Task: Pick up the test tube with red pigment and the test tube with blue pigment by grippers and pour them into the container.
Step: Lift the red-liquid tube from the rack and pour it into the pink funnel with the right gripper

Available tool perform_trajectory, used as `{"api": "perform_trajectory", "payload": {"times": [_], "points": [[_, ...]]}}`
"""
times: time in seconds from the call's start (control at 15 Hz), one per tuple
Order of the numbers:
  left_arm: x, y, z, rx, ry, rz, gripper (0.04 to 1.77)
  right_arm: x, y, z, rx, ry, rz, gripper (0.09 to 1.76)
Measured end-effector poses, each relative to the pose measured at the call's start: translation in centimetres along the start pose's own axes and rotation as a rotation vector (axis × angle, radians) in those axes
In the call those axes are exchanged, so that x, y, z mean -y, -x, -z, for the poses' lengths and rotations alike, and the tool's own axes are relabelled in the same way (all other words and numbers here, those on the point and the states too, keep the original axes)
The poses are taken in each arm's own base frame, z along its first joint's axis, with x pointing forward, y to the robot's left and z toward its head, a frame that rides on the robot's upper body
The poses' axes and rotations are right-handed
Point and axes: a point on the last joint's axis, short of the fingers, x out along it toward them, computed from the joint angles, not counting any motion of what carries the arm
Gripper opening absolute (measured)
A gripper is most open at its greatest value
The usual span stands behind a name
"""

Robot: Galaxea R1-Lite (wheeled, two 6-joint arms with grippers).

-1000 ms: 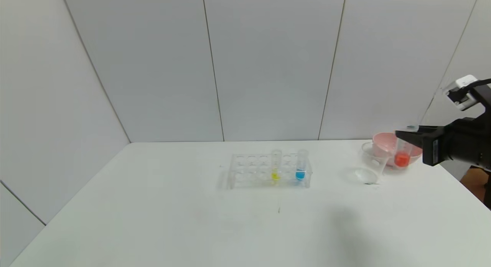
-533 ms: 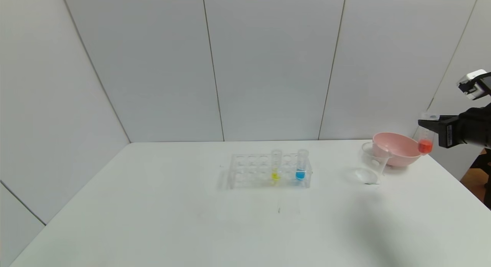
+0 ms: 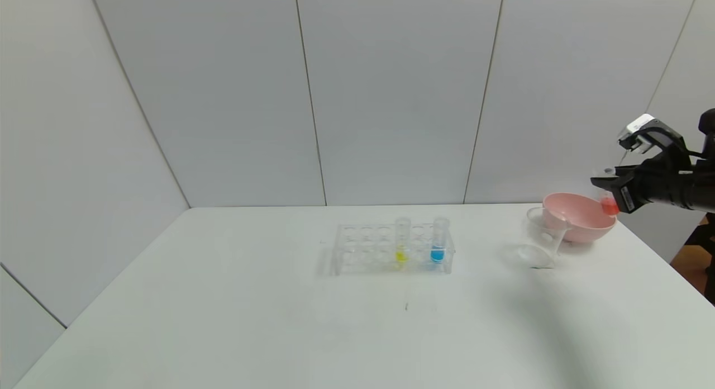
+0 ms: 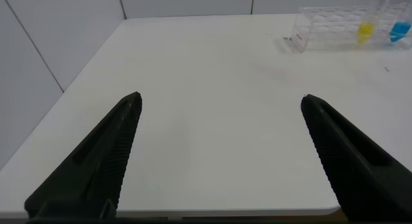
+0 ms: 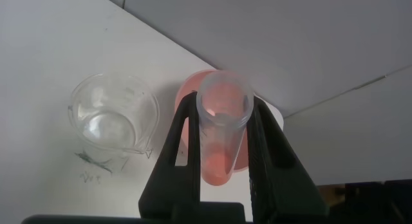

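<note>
**Red tube held up over the pink bowl**

The right gripper (image 3: 605, 186) was up in the air at the right end of the table (image 3: 223, 322), squeezing the test tube with red pigment (image 5: 221, 130) between its 2 black fingers (image 5: 175, 137). The tube was tipped a little, above the pink bowl (image 3: 575, 221). The container (image 3: 543, 238) stood on the table just beside the bowl, lower than the gripper.

The test tube with blue pigment (image 3: 439, 242) stood in the clear rack (image 3: 357, 250), next to a yellow tube (image 3: 401, 242), well apart from that gripper.

The left gripper (image 4: 219, 153) hung wide open over bare table, holding nothing.
</note>
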Motion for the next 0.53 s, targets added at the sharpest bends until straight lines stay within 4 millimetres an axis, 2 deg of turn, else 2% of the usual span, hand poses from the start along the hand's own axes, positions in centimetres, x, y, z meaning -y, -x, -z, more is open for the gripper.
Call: {"api": "perform_trajectory", "payload": {"times": [0.2, 0.53], "points": [[0.0, 0.0, 0.0, 0.0, 0.0, 0.0, 1.76, -0.1, -1.5, 0.1, -0.031, 0.128, -0.038, 0.49], [0.0, 0.0, 0.0, 0.0, 0.0, 0.0, 1.76, -0.6, -2.4, -0.7, -0.07, 0.268, -0.099, 0.49]]}}
